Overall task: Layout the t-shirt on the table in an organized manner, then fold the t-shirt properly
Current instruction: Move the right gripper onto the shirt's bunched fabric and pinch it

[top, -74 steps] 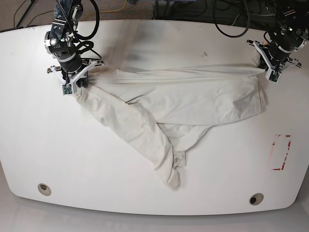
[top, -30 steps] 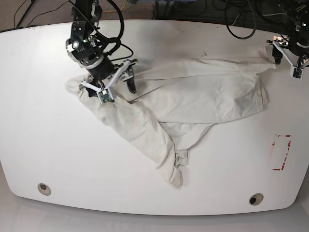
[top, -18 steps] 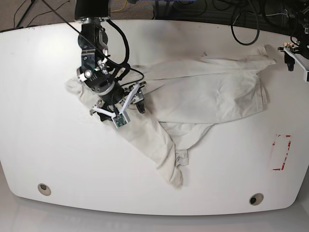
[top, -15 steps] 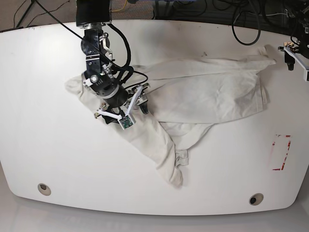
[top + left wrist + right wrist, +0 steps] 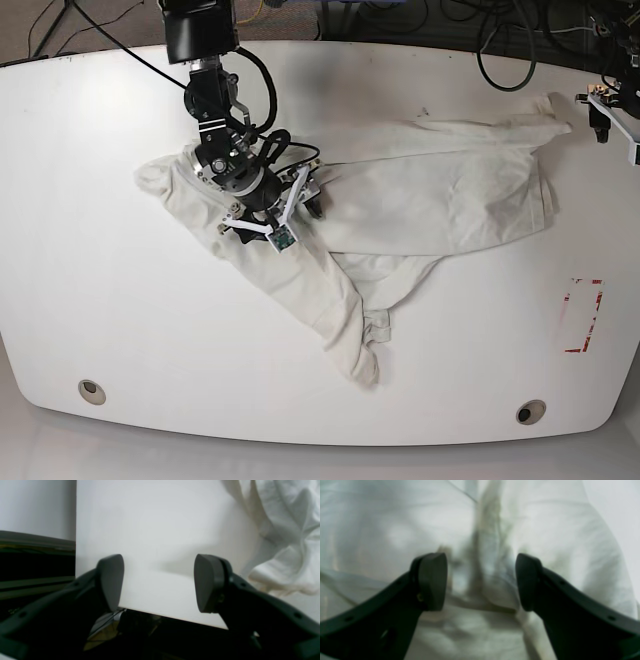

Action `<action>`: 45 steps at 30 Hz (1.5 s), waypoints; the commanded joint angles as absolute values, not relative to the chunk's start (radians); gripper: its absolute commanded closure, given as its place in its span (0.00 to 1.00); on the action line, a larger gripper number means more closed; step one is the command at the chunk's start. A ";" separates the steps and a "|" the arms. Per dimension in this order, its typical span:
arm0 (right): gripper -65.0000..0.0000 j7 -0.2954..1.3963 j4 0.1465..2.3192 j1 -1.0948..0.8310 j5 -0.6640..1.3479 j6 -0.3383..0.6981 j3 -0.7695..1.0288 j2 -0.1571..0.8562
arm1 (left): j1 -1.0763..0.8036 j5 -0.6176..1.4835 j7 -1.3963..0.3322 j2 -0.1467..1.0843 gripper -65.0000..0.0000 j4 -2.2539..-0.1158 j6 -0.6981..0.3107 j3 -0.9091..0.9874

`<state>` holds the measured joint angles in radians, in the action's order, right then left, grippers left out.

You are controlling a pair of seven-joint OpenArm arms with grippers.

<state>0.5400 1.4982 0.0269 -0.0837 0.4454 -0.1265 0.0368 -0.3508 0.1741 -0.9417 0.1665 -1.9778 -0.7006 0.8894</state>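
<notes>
The white t-shirt (image 5: pixel 440 200) lies crumpled across the table (image 5: pixel 120 300), one long fold running down toward the front and no print showing. My right gripper (image 5: pixel 272 212) hovers open over the shirt's left part. In the right wrist view its fingers (image 5: pixel 432 580) straddle a ridge of blurred t-shirt (image 5: pixel 395 530) fabric, and the right gripper (image 5: pixel 481 582) holds nothing. My left gripper (image 5: pixel 618 112) stands open at the table's far right edge, clear of the cloth. The left wrist view shows the left gripper (image 5: pixel 160 582) empty over bare table (image 5: pixel 155 530), with the t-shirt (image 5: pixel 282 530) corner off to one side.
A red tape rectangle (image 5: pixel 583 315) marks the table's right side. Two grey grommet holes (image 5: pixel 91 390) (image 5: pixel 530 411) sit near the front edge. Dark cables (image 5: pixel 500 40) hang behind the far edge. A small dark speck (image 5: pixel 424 110) lies beyond the shirt.
Both grippers have let go of the shirt's far corners. The right arm has swung in over the shirt's left part toward its middle. The left gripper has drawn back to the right edge.
</notes>
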 commanded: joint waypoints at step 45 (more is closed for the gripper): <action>0.99 0.539 1.547 0.114 -0.077 0.443 -0.058 0.022 | -0.346 0.177 -0.924 0.157 0.38 -1.991 -0.698 0.834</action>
<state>0.5449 1.4834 0.1017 -0.0822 0.4461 -0.0597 0.0216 -0.3492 0.1646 -0.9424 0.1429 -1.9774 -0.6991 0.8433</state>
